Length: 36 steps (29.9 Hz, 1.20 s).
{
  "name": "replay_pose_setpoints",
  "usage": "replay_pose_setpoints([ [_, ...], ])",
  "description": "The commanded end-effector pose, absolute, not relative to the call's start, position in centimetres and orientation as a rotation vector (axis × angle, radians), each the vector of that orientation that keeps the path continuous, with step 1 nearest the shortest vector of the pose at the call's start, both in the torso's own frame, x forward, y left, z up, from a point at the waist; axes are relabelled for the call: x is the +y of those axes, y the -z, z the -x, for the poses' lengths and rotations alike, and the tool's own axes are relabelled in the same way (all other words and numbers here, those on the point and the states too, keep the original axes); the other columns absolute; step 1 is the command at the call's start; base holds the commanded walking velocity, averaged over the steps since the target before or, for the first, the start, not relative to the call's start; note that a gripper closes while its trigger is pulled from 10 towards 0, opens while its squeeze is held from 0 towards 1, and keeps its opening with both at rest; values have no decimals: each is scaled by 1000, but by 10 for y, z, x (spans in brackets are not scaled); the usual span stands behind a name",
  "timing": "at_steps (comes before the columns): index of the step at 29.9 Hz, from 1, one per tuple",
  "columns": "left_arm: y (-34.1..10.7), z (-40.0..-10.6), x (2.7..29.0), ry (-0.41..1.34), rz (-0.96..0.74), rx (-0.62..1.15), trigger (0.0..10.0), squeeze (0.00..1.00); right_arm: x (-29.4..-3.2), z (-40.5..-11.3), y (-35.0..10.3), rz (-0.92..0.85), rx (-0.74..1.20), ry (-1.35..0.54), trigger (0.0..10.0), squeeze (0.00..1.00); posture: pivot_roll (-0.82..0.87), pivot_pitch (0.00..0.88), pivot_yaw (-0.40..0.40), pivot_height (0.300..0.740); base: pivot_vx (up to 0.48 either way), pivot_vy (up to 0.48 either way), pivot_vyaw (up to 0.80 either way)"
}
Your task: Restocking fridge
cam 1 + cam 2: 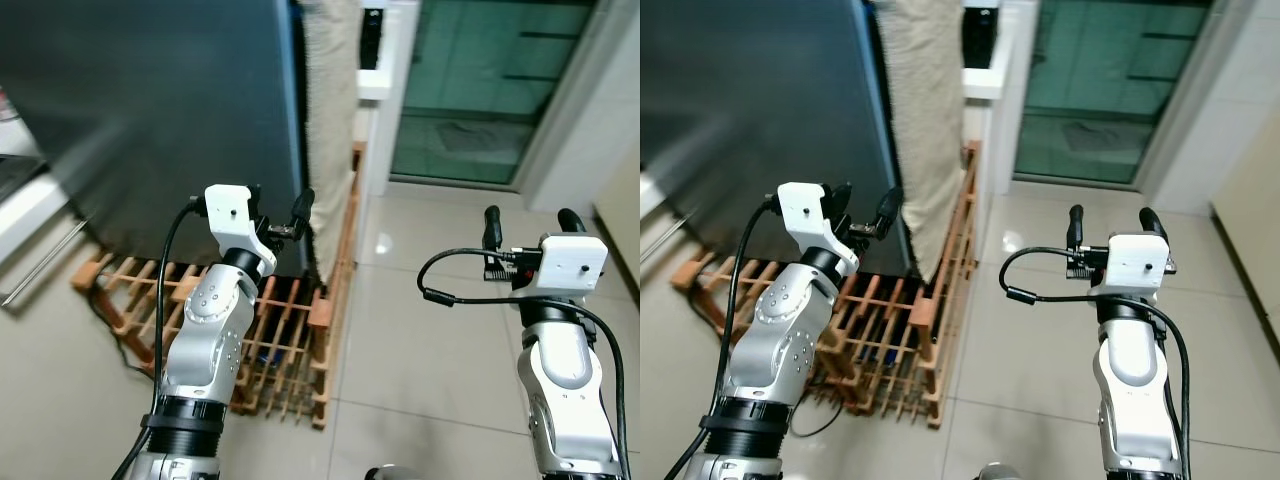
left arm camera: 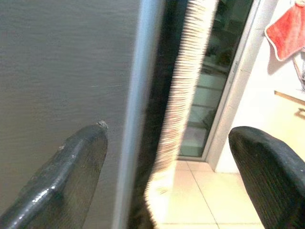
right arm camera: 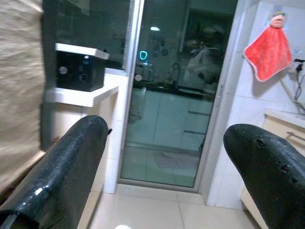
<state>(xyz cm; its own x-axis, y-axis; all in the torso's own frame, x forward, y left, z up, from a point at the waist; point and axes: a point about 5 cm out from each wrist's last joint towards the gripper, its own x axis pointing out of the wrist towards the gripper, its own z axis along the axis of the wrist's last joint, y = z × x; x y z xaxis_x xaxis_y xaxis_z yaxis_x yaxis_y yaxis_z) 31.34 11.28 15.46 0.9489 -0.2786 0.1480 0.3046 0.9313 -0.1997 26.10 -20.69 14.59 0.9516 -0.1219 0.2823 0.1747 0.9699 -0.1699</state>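
Observation:
A tall dark grey fridge [image 1: 150, 110] stands at the left, its door closed, its right edge [image 2: 138, 114] running down in front of my left wrist camera. My left gripper [image 1: 278, 212] is raised close to that edge, open and holding nothing. My right gripper [image 1: 522, 226] is held up over the tiled floor to the right, open, empty, and pointing toward a glass door [image 3: 167, 95].
A wooden slatted rack [image 1: 290, 330] lies on the floor beneath and beside the fridge. A beige cloth [image 1: 330, 120] hangs just right of the fridge. A white ledge with a black box [image 3: 78, 71] is beyond it. A red towel [image 3: 269, 52] hangs on the right wall.

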Motion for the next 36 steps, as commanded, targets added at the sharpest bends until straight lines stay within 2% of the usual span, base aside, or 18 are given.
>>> replay_pose_setpoints([
  [1, -161, -317, 110, 300, 233, -134, 10000, 0, -207, -264, -149, 197, -280, 143, 10000, 0, -207, 14, 59, 723, 0, -469, 0],
  [8, -170, -321, 118, 208, 222, -162, 10000, 0, -206, -265, -150, 205, -282, 129, 10000, 0, -206, 15, 60, 723, 0, 0, 0],
  [17, -171, -343, 134, 66, 225, -121, 10000, 0, -203, -269, -149, 200, -280, 118, 10000, 0, -201, 3, 60, 723, 0, 0, 0],
  [23, -178, -356, 123, 90, 208, -136, 10000, 0, -206, -269, -148, 197, -274, 125, 10000, 0, -214, 15, 62, 723, 0, 0, 0],
  [36, -190, -377, 94, 127, 254, -147, 10000, 0, -213, -250, -146, 229, -245, 143, 10000, 0, -272, 85, 56, 723, 0, 0, 0],
])
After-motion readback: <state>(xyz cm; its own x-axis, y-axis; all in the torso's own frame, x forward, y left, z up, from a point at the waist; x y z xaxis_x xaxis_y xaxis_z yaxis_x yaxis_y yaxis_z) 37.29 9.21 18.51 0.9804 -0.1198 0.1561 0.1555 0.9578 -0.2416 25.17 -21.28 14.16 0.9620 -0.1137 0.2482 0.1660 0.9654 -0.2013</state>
